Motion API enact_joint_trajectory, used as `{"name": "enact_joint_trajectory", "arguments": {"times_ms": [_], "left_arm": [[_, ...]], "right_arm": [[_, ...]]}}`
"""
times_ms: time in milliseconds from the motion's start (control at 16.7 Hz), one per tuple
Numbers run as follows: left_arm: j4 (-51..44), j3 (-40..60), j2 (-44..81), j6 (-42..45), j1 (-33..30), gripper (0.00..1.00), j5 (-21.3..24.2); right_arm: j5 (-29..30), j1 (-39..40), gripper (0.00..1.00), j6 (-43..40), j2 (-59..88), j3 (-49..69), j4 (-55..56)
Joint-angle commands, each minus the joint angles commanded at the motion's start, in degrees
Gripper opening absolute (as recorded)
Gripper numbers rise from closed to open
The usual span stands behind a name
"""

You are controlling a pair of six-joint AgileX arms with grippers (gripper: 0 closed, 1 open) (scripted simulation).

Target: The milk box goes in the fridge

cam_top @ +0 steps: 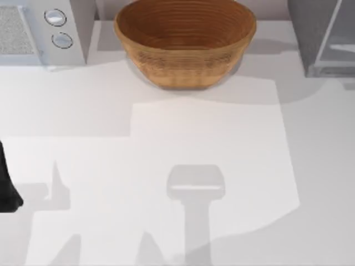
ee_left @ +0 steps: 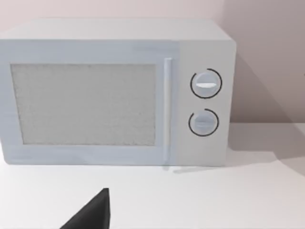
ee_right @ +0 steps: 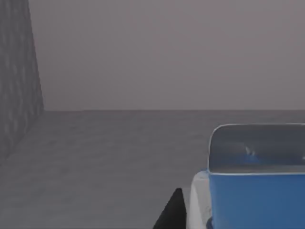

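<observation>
Right wrist view: the milk box sits inside the grey fridge, beside a dark finger; whether the fingers clamp it, I cannot tell. Left arm waits at the table's left edge.

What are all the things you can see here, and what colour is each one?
Woven bowl: one, brown, at the back middle of the table.
Microwave: one, white with two round knobs and a mesh panel, back left corner of the table.
Fridge: one, grey with a pale door panel, back right corner of the table.
Milk box: one, blue body below a grey top part, seen close in the right wrist view against grey inside walls and floor.
Table: one, white, under everything.
Left arm: one, black, at the left edge of the table.
Left gripper finger: black tip facing the microwave.
Right gripper finger: black tip right beside the milk box.
</observation>
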Motion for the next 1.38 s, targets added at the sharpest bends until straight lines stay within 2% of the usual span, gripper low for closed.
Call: {"name": "enact_joint_trajectory", "arguments": {"times_ms": [180,660,1080,1380], "left_arm": [[0.0,0.0,0.0,0.0,0.0,1.00,0.0],[0.0,0.0,0.0,0.0,0.0,1.00,0.0],[0.0,0.0,0.0,0.0,0.0,1.00,0.0],[0.0,0.0,0.0,0.0,0.0,1.00,0.0]], "right_arm": [[0.4,0.4,0.00,0.2,4.0,5.3,-3.6],[2.9,2.7,0.00,0.0,14.4,32.0,-18.8],[3.4,3.2,0.00,-0.2,14.4,35.7,-20.8],[3.4,3.2,0.38,-0.2,14.4,35.7,-20.8]]}}
